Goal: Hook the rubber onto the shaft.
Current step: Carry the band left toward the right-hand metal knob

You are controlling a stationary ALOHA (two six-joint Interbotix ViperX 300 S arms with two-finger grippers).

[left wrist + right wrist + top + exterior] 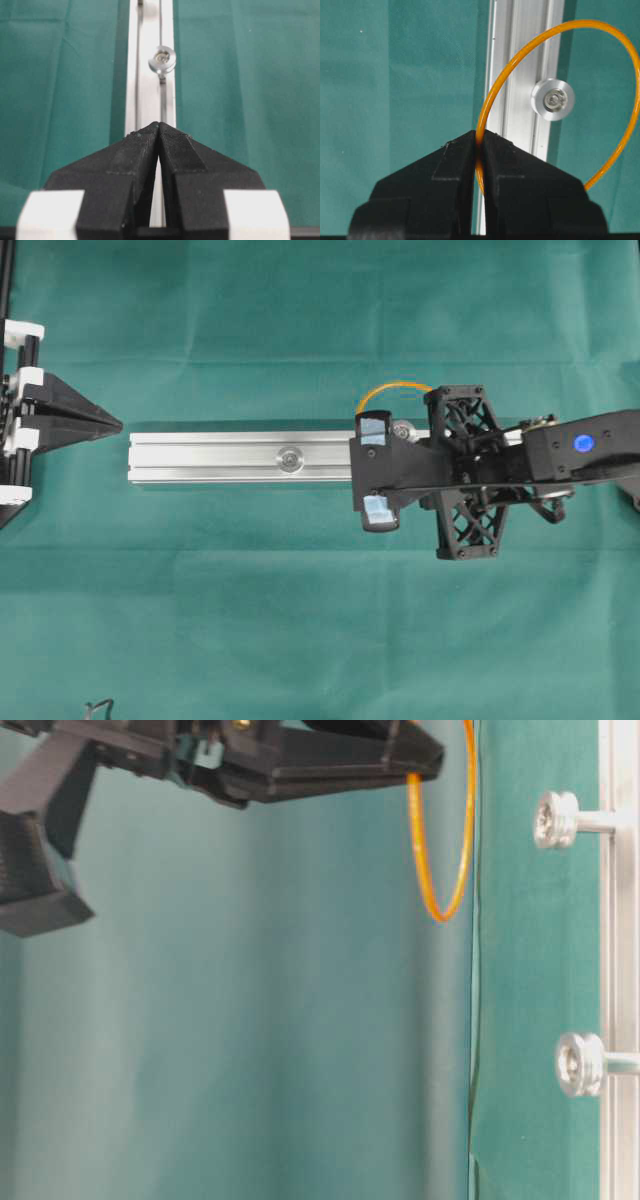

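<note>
The rubber [590, 22] is a thin orange loop pinched between the tips of my right gripper [480, 140], which is shut on it. Seen from the right wrist, a grooved shaft [552, 99] on the aluminium rail [520, 75] shows through the loop. At table level the rubber [440, 913] hangs from the right gripper [432, 765] in the air, apart from both shafts [555, 820]. From overhead the rubber [395, 386] arcs out beside the right gripper [362, 468]. My left gripper [115, 424] rests shut and empty just off the rail's left end [159, 125].
A second shaft [290, 457] stands mid-rail, also seen ahead of the left gripper [161, 58] and at table level [580, 1063]. Green cloth [300, 620] covers the table. A black cable end [98, 706] lies at the bottom left.
</note>
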